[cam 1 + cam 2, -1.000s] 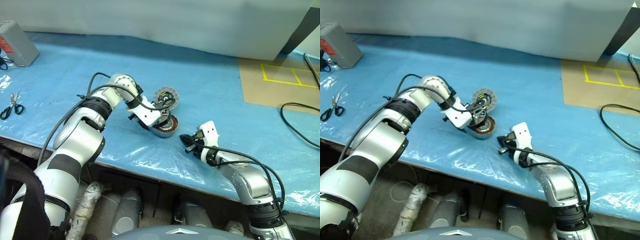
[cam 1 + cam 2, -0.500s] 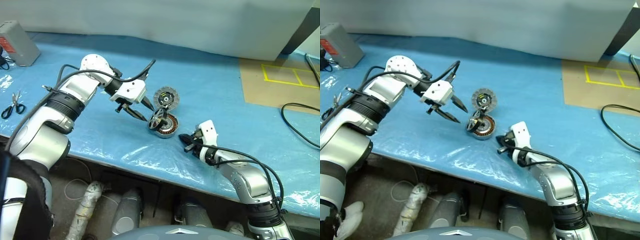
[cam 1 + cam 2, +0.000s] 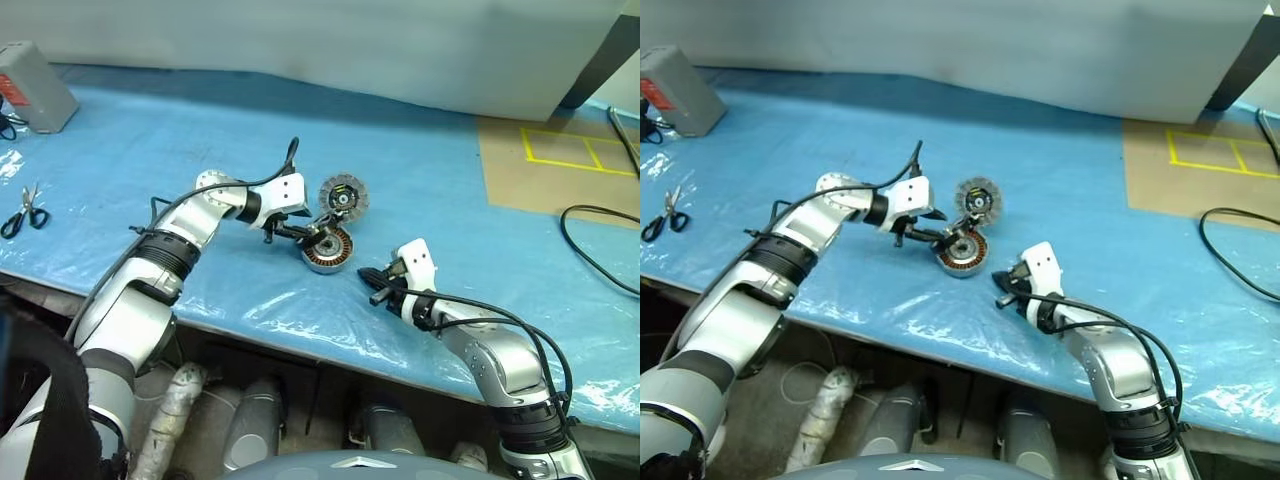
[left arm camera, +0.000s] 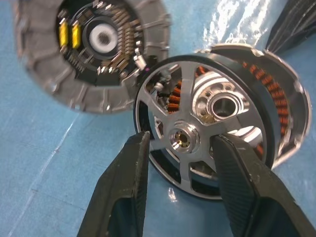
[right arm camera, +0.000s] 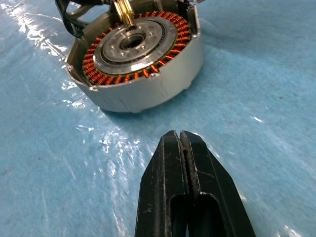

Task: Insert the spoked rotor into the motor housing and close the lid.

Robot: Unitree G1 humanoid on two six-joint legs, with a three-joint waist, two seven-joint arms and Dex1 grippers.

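Note:
The motor housing [image 3: 331, 251], a silver cup with copper windings, sits on the blue sheet. The spoked rotor [image 4: 197, 143], a black wheel with a pale hub, stands tilted on edge against the housing's left rim. My left gripper [image 4: 180, 140] is open, and its fingers [image 4: 123, 192] reach the rotor's face on either side of the hub. The ribbed silver lid [image 3: 343, 195] lies just behind the housing. My right gripper [image 3: 372, 286] is shut and empty, resting low a short way to the right of the housing [image 5: 133, 64].
Scissors [image 3: 22, 208] lie at the far left, and a grey box with a red label [image 3: 30, 85] stands at the back left. A cardboard patch with yellow tape [image 3: 560, 160] and a black cable [image 3: 590, 250] occupy the right. The table's front edge runs close below the housing.
My left gripper let go of the rotor, swung away to the left, then came back rolled over with its open fingers at the rotor's face. The right arm stayed still.

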